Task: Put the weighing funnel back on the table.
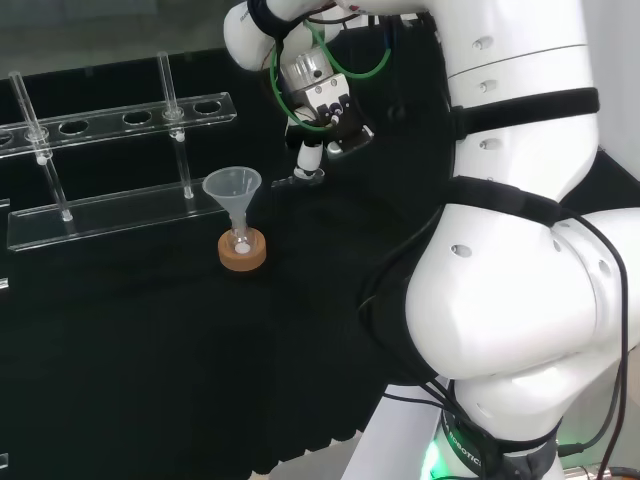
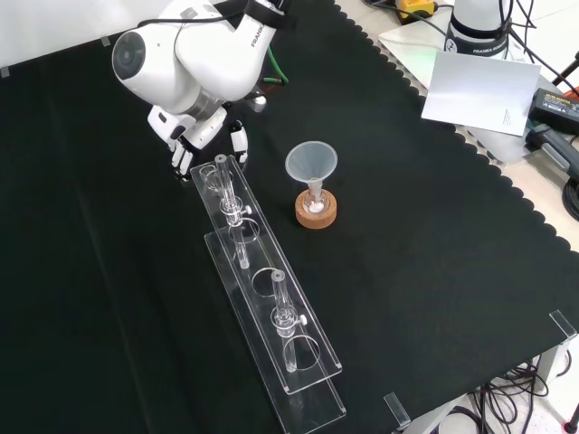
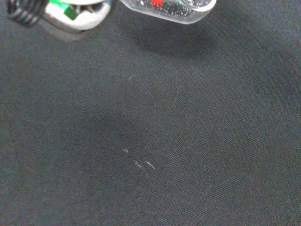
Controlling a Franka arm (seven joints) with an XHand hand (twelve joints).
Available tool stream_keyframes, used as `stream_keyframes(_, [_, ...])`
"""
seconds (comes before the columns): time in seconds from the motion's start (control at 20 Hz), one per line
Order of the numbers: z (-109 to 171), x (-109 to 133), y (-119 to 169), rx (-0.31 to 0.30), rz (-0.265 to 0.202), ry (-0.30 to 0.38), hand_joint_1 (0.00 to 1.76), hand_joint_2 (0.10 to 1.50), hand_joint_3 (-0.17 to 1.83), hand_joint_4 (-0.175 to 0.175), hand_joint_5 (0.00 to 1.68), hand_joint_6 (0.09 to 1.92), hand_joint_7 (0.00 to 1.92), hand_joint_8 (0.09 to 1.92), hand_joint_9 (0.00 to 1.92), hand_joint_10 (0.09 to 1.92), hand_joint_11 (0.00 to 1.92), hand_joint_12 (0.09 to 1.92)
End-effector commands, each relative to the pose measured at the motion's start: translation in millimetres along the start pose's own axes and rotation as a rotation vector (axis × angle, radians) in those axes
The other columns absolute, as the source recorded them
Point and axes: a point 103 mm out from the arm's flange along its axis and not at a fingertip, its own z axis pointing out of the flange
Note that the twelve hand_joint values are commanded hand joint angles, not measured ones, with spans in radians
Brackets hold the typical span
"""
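Observation:
The hand [image 1: 318, 112] hangs low over the black cloth, to the right of the funnel in the head view. In the front view the hand [image 2: 194, 131] is at the far end of the tube rack, fingers pointing down at the cloth. A small clear rounded piece, the weighing funnel [image 3: 169, 9], sits close under the hand [image 3: 61, 12] in the wrist view. It casts a shadow on the cloth just below it. The fingers are curled round it. In the head view its lower end [image 1: 305, 178] is just above the cloth.
The big funnel [image 1: 233, 190] stands in a small flask on a cork ring [image 1: 243, 252]. A clear tube rack [image 2: 262, 289] with two tubes runs beside it, close to the hand. White papers [image 2: 475, 86] and cables lie off the cloth at the front view's top right.

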Motion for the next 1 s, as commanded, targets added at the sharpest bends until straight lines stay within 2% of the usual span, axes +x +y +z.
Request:
stream_keyframes(0.05, [-23.6, 1.3, -25.3, -0.066, 0.007, 0.022, 0.81, 0.62, 0.44, -0.005, 0.40, 0.31, 0.32, 0.67, 0.70, 0.40, 0.56, 1.20])
stream_keyframes(0.3, [-40.7, 5.0, -51.8, -0.112, 0.025, 0.031, 0.78, 0.62, 0.43, 0.002, 0.40, 0.23, 0.30, 0.66, 0.62, 0.50, 0.49, 1.24])
stream_keyframes(1.0, [-64.8, 21.9, -112.4, -0.155, 0.079, 0.032, 0.75, 0.62, 0.43, 0.008, 0.41, 0.17, 0.26, 0.64, 0.56, 0.55, 0.43, 1.29])
